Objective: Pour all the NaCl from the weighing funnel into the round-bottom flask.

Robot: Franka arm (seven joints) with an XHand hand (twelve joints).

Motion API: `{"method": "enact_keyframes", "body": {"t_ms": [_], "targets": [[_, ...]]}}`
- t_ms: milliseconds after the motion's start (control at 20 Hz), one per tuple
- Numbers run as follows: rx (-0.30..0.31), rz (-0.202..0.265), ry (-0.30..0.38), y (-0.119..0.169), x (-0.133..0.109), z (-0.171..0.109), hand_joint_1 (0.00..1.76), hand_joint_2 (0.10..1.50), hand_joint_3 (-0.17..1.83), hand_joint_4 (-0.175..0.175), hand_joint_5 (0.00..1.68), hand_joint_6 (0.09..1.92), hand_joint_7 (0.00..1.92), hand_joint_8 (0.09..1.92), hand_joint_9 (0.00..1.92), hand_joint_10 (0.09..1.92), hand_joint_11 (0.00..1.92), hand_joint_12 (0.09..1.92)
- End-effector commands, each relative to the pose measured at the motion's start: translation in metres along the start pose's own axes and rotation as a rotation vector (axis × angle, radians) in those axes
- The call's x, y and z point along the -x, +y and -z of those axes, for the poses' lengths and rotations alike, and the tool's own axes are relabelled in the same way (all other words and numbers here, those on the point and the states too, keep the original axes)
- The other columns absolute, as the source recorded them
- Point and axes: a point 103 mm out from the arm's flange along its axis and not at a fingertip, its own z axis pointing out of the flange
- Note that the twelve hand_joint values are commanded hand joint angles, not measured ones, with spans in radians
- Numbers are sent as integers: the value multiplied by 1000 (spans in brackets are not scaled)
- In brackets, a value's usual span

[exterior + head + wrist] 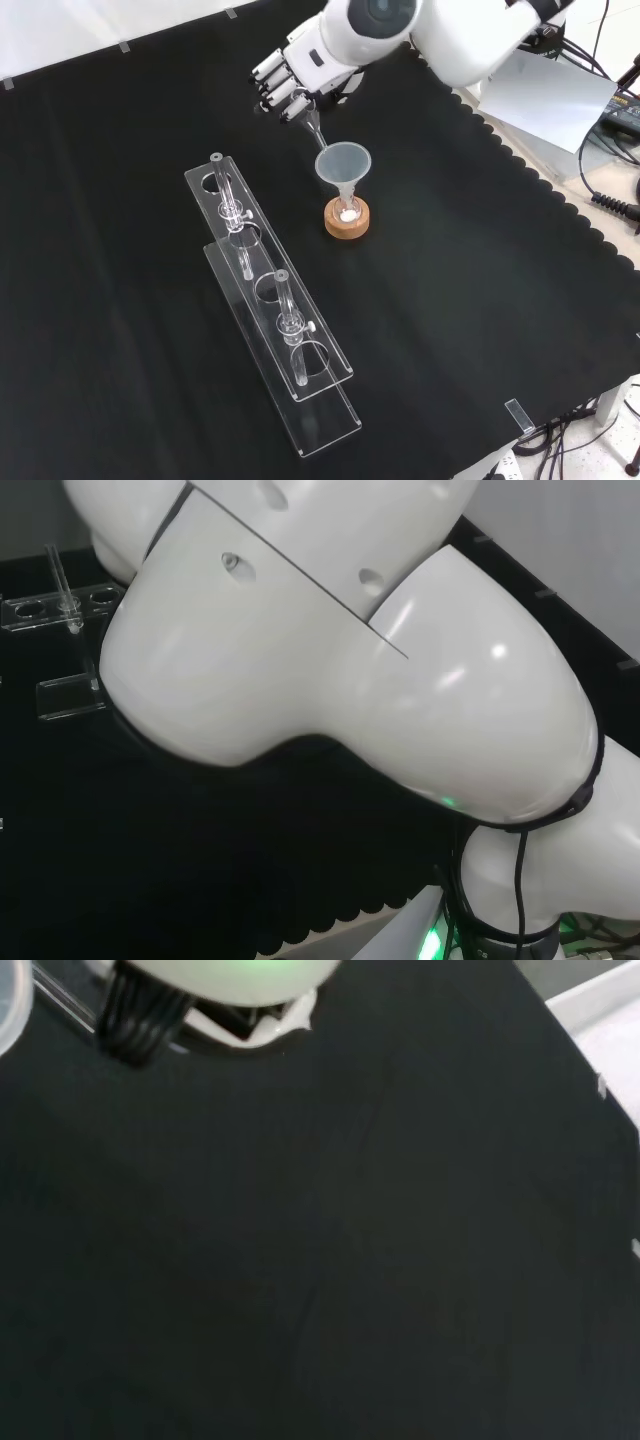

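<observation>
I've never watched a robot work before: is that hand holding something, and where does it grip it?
Yes: the hand pinches a thin clear weighing funnel by its upper end, its tip pointing down at the funnel.

head view looks over the arm (350,680); front view looks down; both share the rack (270,300), upper left in head.

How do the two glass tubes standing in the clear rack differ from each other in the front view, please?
The far tube stands at the clear rack's upper-left end, nearer the hand; the near tube stands toward the lower-right end. The far tube sits level with the cork stand; the near one lies below it. Both are clear and roughly upright.
</observation>
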Motion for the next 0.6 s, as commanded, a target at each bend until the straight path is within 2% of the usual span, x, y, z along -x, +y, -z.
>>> {"method": "enact_keyframes", "body": {"t_ms": [50,400,600], "targets": [[-8,-10,113,3,10,-11,1102,673,695,175,1188,839,391,633,728,539,365,1315],[-36,-32,269,6,20,-24,1102,673,696,175,1187,839,391,632,728,539,366,1314],[-42,-29,262,7,23,-25,1102,673,696,175,1187,840,391,632,728,539,366,1314]]}}
